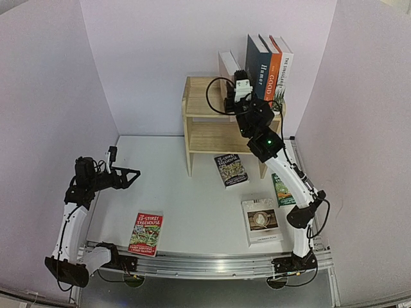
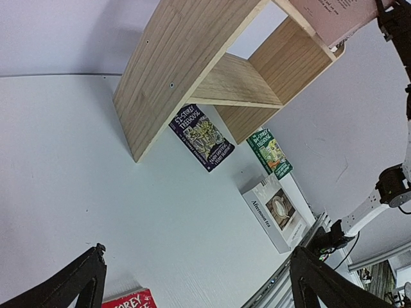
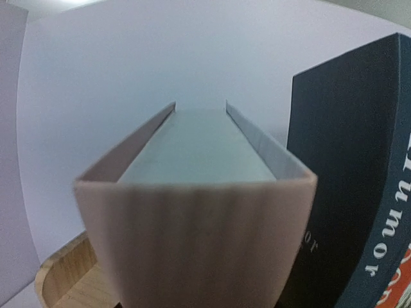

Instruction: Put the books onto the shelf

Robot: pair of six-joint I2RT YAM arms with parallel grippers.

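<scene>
Black left jaws stand spread wide over the table (image 1: 192, 212) near its left edge, and I see nothing between the two fingers (image 2: 77, 285). A red Treehouse paperback (image 1: 146, 233) lies flat close to the near edge, toward the left corner. Against the far edge, right of the middle, stands the pine shelf (image 1: 209, 136). On its top board the pinkish-white book (image 1: 225, 64) stands upright, and the right jaws pinch it from the front. My right wrist view is filled by its spine. Just beside it on the right stand the navy book (image 1: 257, 61), the orange book (image 1: 275, 64) and the white Singularity book (image 1: 284, 64), all upright. A dark Treehouse paperback (image 1: 231, 171) lies flat just in front of the shelf. The coffee-cup book (image 1: 261, 220) lies flat toward the near right corner. A green Treehouse paperback (image 1: 280, 190) lies by the right edge, partly hidden under the right arm (image 1: 298, 186).
</scene>
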